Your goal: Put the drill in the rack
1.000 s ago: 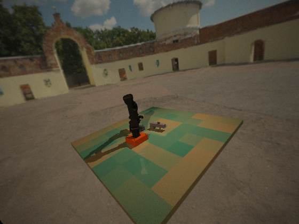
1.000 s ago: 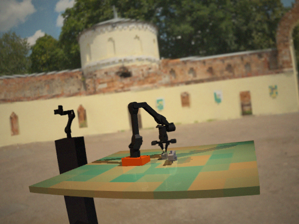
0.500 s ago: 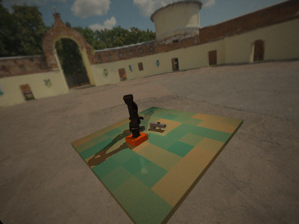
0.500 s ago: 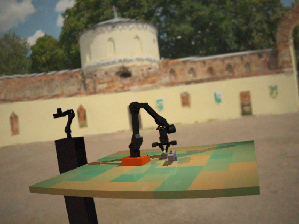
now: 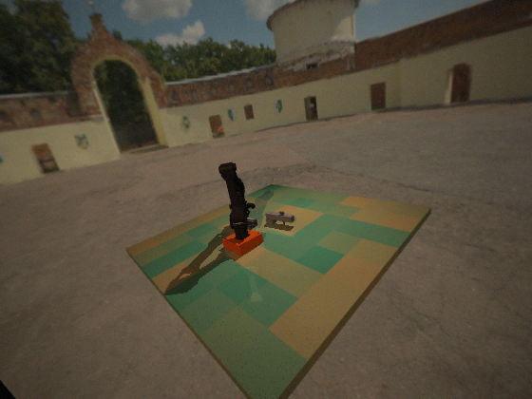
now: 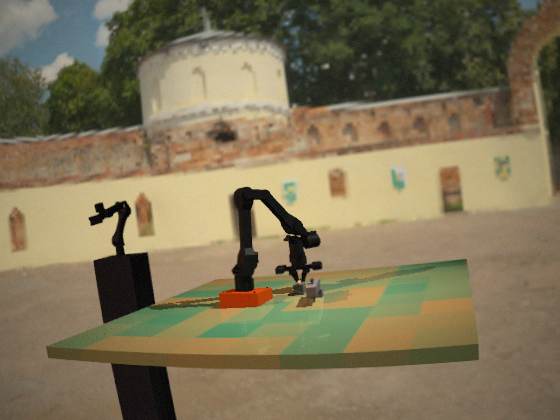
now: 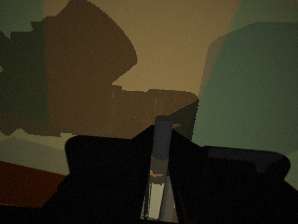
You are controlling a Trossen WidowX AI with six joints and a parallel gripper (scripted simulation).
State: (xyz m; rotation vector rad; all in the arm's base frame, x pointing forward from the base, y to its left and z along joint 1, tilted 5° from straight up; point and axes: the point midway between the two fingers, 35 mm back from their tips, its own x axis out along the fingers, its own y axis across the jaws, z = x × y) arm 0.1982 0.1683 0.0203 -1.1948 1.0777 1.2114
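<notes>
My gripper [image 6: 300, 281] [image 7: 159, 129] points down and is shut on the drill [image 7: 162, 131], a thin grey cylinder whose rounded end sticks out between the dark fingertips. The fingertips are just above a low grey piece [image 6: 299, 289], probably the rack; it shows partly beside the arm in the top view [image 5: 252, 222]. Next to it stands a purple-grey block [image 5: 280, 218] [image 6: 314, 288] on supports, with a small dark knob on top, probably the key. Whether the drill touches the low piece cannot be told. In the top view the arm hides the fingers.
The arm's orange base [image 5: 243, 242] [image 6: 245, 298] stands on the patchwork table top [image 5: 332, 285] [image 6: 250, 345], close to the grey pieces. A second dark arm [image 6: 119, 227] stands on a black pedestal [image 6: 122, 280] beyond the table edge.
</notes>
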